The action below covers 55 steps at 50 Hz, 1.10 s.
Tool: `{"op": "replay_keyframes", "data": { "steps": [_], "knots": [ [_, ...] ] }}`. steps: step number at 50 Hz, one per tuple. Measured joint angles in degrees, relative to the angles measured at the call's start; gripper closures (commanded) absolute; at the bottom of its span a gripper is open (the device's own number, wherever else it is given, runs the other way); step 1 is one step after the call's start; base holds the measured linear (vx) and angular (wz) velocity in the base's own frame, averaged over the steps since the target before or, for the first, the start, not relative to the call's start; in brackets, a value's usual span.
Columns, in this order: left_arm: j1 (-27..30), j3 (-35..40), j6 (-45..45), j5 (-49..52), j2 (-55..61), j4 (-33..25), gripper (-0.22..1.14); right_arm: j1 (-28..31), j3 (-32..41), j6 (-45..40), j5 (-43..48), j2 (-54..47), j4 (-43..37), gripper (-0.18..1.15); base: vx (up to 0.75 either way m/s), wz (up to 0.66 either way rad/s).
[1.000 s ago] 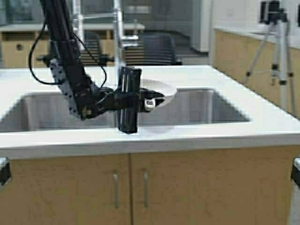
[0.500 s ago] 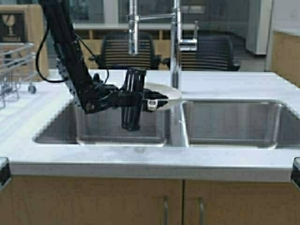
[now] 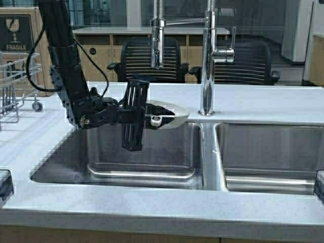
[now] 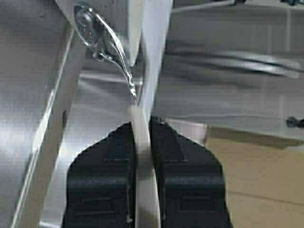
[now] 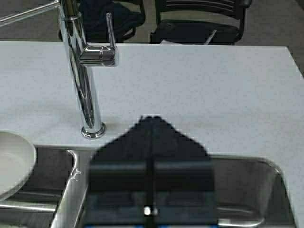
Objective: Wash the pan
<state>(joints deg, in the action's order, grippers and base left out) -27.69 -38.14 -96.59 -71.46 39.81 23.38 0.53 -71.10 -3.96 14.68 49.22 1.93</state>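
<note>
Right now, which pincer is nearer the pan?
Left. The left pincer is shut on the pan, holding it over the left sink basin below the faucet. The right pincer is closed and empty, over the right basin, apart from the pan.

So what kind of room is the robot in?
Probably a shared kitchen in an office or lab. There's a double steel sink with a tall faucet, a dish rack, and office chairs behind the counter.

Grey speckled countertop (image 3: 263, 104), double sink (image 3: 152, 167), faucet (image 3: 207, 66)
</note>
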Motion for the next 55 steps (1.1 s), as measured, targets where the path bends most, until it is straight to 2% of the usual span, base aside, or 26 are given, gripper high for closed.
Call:
{"op": "replay_keyframes", "data": {
  "steps": [6,10,15,22,25,37,55],
  "knots": [
    [-1.2,-5.4,0.0,-2.9,-3.1,-0.4,0.89,-0.1,-0.5,0.0,1.7,0.1,0.0,0.88,0.17,0.11],
    [-2.2,-8.2,0.0,-4.5,-4.2,-0.4,0.89,0.0,-1.1,0.0,3.3,0.1,0.0,0.78,0.13,0.13],
    [-3.8,-10.6,0.0,-5.8,-4.9,-0.2,0.89,0.0,-1.2,0.0,4.1,-0.3,-0.1,0.51,0.12,0.15],
    [-5.9,-12.7,0.0,-6.8,-5.1,0.2,0.89,0.0,-1.1,-0.2,4.6,-3.2,-0.1,0.04,0.11,0.18],
    [-6.5,-13.0,0.0,-7.2,-5.1,0.2,0.89,0.0,-0.4,-0.6,4.7,-5.3,-0.2,-0.09,0.09,0.14],
    [-8.3,-13.2,0.0,-8.3,-5.1,1.1,0.89,0.0,7.3,-1.5,4.7,-16.3,-0.2,-0.07,0.05,0.07],
    [-8.8,-14.0,0.0,-9.8,-5.1,1.6,0.89,0.0,28.6,-1.1,5.4,-43.1,0.4,-0.07,0.01,0.01]
  ]
}}
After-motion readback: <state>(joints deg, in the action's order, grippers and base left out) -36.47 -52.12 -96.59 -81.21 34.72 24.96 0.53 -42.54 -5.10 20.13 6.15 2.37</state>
